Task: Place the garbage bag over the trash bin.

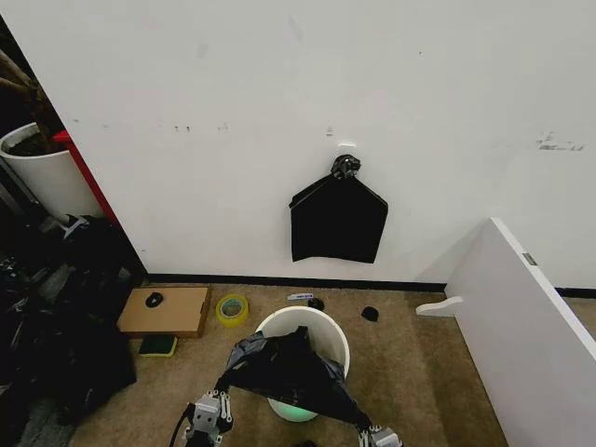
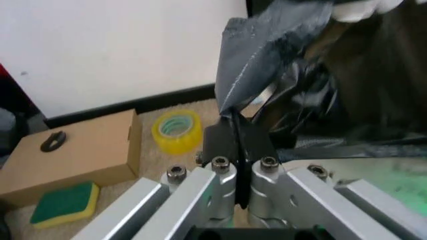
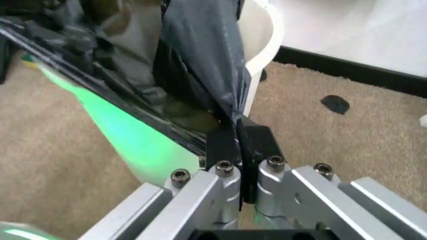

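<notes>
1. We record a tan carpet floor [image 1: 419, 372].
2. On it we list: trash bin [image 1: 321, 328], cardboard box [image 1: 168, 312], yellow tape roll [image 1: 232, 309], green sponge [image 1: 159, 345].

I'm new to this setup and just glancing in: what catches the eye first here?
The black garbage bag is stretched over the near side of the white trash bin on the carpet, pinched by the left end effector and the right end effector. A flat black bundle hangs on the wall behind.
</notes>
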